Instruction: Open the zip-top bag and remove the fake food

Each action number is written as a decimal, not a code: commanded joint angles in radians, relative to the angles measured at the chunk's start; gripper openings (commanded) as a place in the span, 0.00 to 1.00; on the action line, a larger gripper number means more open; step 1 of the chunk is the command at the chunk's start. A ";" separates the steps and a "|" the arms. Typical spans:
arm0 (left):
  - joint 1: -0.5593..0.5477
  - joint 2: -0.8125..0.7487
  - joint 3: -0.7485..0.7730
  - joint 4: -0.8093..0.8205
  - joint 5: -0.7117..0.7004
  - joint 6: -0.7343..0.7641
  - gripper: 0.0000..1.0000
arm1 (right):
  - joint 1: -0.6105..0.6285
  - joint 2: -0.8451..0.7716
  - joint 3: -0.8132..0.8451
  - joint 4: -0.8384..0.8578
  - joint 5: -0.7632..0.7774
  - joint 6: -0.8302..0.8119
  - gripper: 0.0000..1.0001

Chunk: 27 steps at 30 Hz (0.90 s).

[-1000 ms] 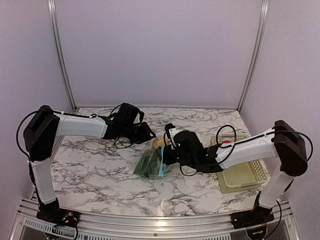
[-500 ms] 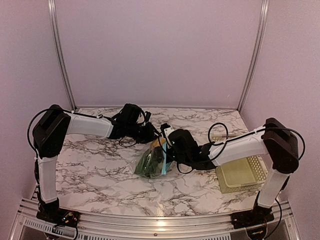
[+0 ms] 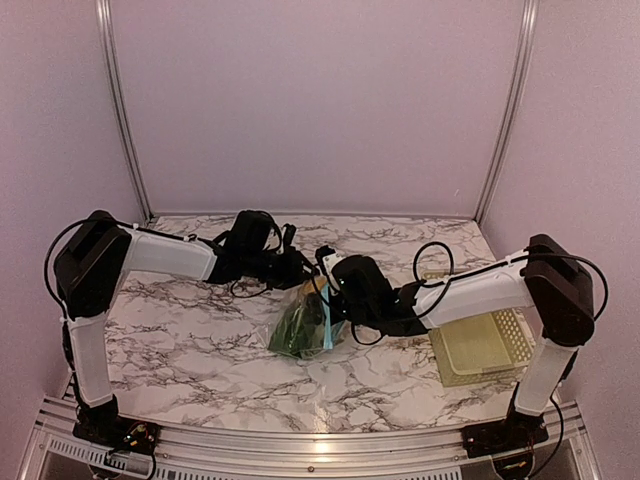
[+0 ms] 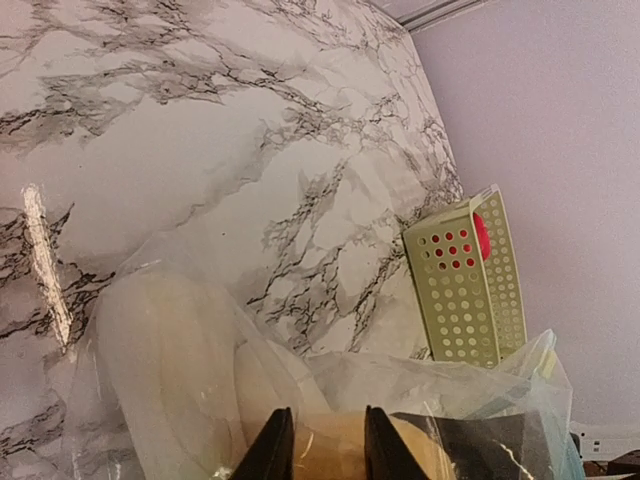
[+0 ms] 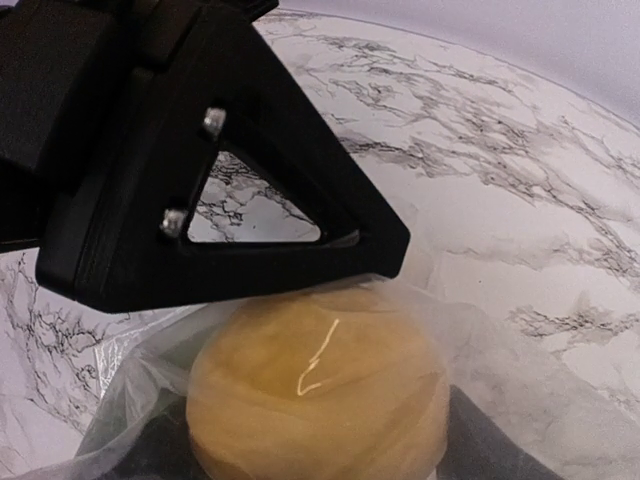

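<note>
The zip-top bag (image 3: 303,322) lies at mid table, its blue zipper strip (image 3: 328,326) on the right side. The green vegetable (image 3: 293,332) shows inside it. My left gripper (image 3: 298,270) is at the bag's far end; in the left wrist view its jaws (image 4: 320,418) stand close together, with a small gap between them, at the clear plastic (image 4: 200,340) in front of the yellow-orange fruit (image 4: 335,450). The white oblong piece (image 4: 165,370) lies in the bag at left. My right gripper (image 3: 322,292) faces the left one, and its dark fingers (image 5: 500,445) straddle the plastic-veiled yellow-orange fruit (image 5: 320,395).
The pale yellow-green lattice basket (image 3: 482,345) stands on the table's right side. In the left wrist view the basket (image 4: 455,300) holds a red ball-like fruit (image 4: 481,237). The left gripper's black body (image 5: 200,170) fills the upper left of the right wrist view.
My right gripper has hardly moved, still at the bag's top and close against the left gripper. The left arm has shifted, with its gripper staying at the bag.
</note>
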 commanded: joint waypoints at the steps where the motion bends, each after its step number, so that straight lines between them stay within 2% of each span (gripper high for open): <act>1: 0.009 -0.082 -0.014 -0.060 -0.014 0.020 0.34 | -0.009 -0.025 0.040 -0.032 0.000 0.015 0.51; 4: 0.026 -0.129 -0.033 -0.094 -0.060 0.034 0.42 | -0.008 -0.046 0.041 -0.051 -0.012 0.028 0.47; 8: 0.034 -0.211 -0.078 -0.164 -0.140 0.073 0.44 | -0.009 -0.053 0.065 -0.103 -0.020 0.057 0.45; 12: 0.034 -0.319 -0.194 -0.193 -0.175 0.095 0.44 | -0.009 -0.052 0.103 -0.166 -0.038 0.089 0.44; 18: 0.016 -0.457 -0.366 -0.114 -0.138 0.087 0.42 | -0.009 -0.055 0.141 -0.261 -0.066 0.128 0.44; 27: -0.059 -0.519 -0.490 0.005 -0.092 0.089 0.43 | -0.008 -0.070 0.154 -0.300 -0.074 0.148 0.43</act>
